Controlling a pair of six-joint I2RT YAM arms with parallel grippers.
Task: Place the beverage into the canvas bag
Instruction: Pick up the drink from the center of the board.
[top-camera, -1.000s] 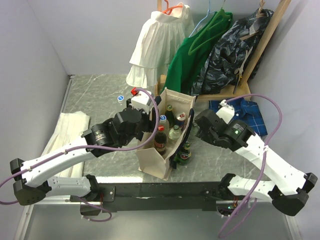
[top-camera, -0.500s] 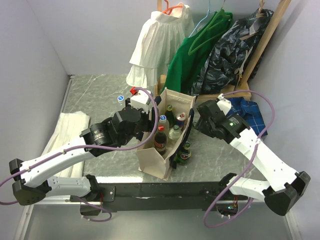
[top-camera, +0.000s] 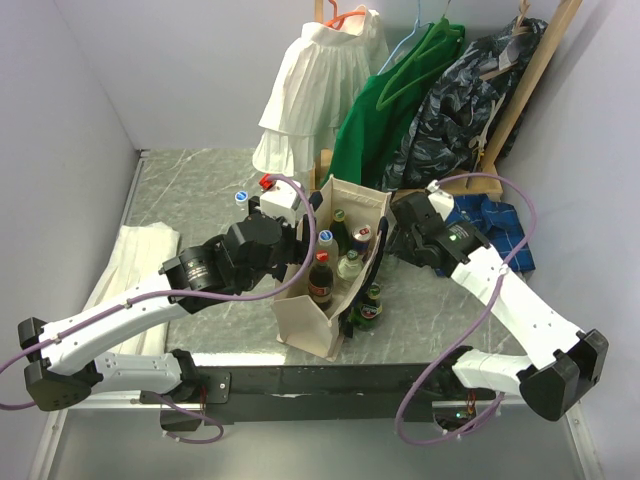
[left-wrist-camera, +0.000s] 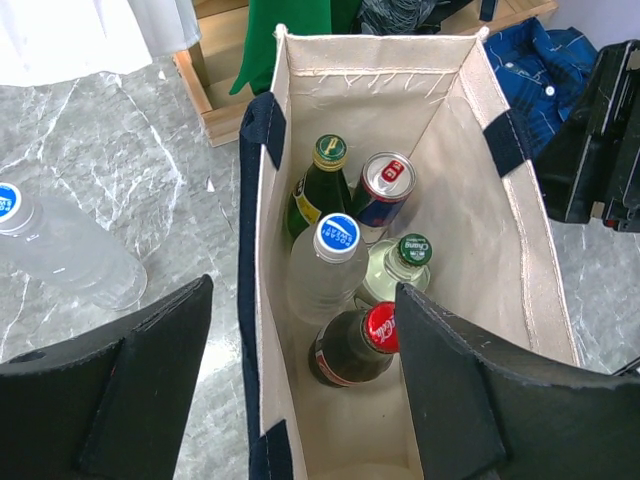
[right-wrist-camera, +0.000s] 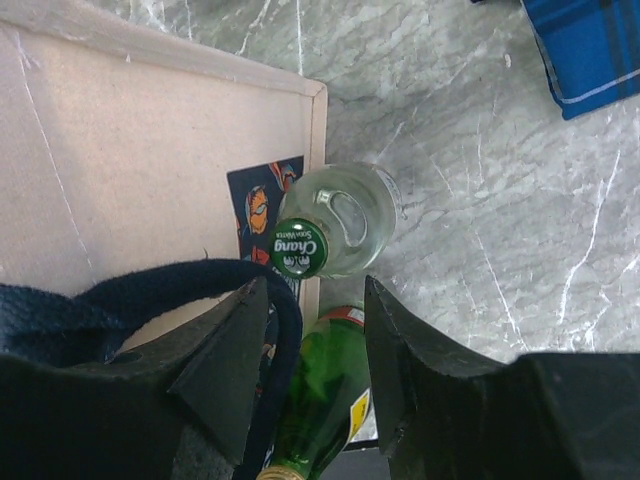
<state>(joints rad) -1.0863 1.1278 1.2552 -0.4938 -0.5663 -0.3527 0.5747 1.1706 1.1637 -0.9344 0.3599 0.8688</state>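
Snagging risk: right hand (right-wrist-camera: 315, 300), released and empty, hangs over the clear Chang bottle (right-wrist-camera: 340, 225) and green bottle (right-wrist-camera: 320, 390), which stand on the surface (right-wrist-camera: 480, 200) just beside the canvas bag (top-camera: 310, 320). One finger is right by the navy handle (right-wrist-camera: 150, 285). Left hand (left-wrist-camera: 300, 290), also released, straddles the bag's left wall. Catching the strap could tip the bag.

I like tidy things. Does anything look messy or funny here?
Nothing looks spilled or broken. But a clear bottle and a green bottle sit outside the canvas bag, right against its wall, not inside it.
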